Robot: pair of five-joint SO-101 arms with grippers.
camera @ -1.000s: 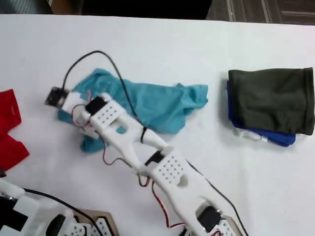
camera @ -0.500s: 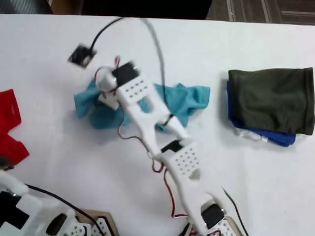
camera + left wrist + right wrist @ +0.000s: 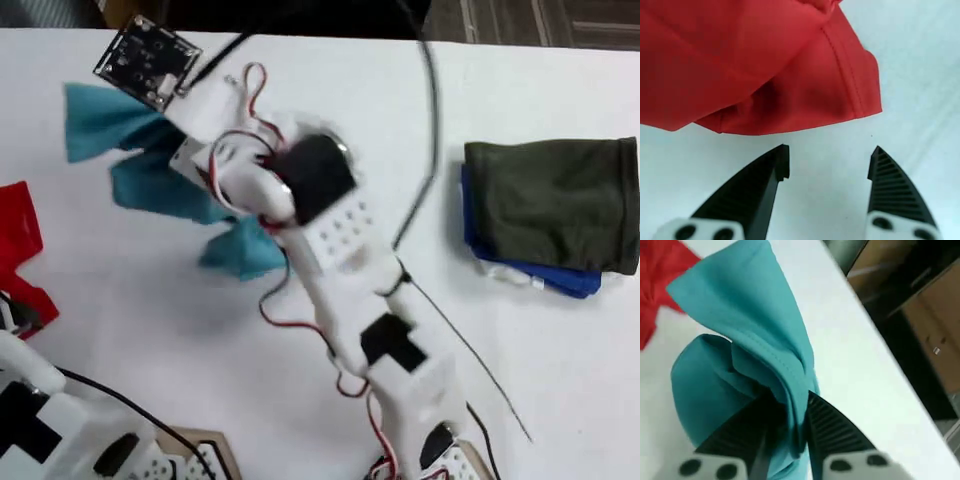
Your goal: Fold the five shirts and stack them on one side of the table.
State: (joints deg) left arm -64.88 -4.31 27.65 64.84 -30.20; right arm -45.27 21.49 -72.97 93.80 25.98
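**Teal shirt aloft in the right gripper, to be laid out for folding**

1. Table [image 3: 560, 400]: white. Its right side carries the stack, so the bare middle is your working ground.
2. Right arm [image 3: 340, 250]: reaches up and across toward the far left corner.
3. Teal shirt [image 3: 150, 185]: hangs bunched above the table's far left, its lower folds trailing toward the surface. Lower it onto the bare middle and drag gently so the cloth spreads flat. A crumpled drop will cost you a re-grasp.
4. Dark green shirt [image 3: 555, 200]: folded, lying on top of the blue shirt [image 3: 540, 278].
5. Red shirt [image 3: 20, 260]: unfolded at the left edge, and cut off there.
6. Right gripper [image 3: 802, 400]: clamped on a gathered ridge of the teal cloth.
7. Left gripper [image 3: 830, 160]: jaws spread, holding nothing, low over the table just beside the red hem.

Hard to make out:
- You cannot tell which part of the teal shirt is pinched, collar, hem or sleeve.
- You cannot tell whether the blue layer is one shirt or two.
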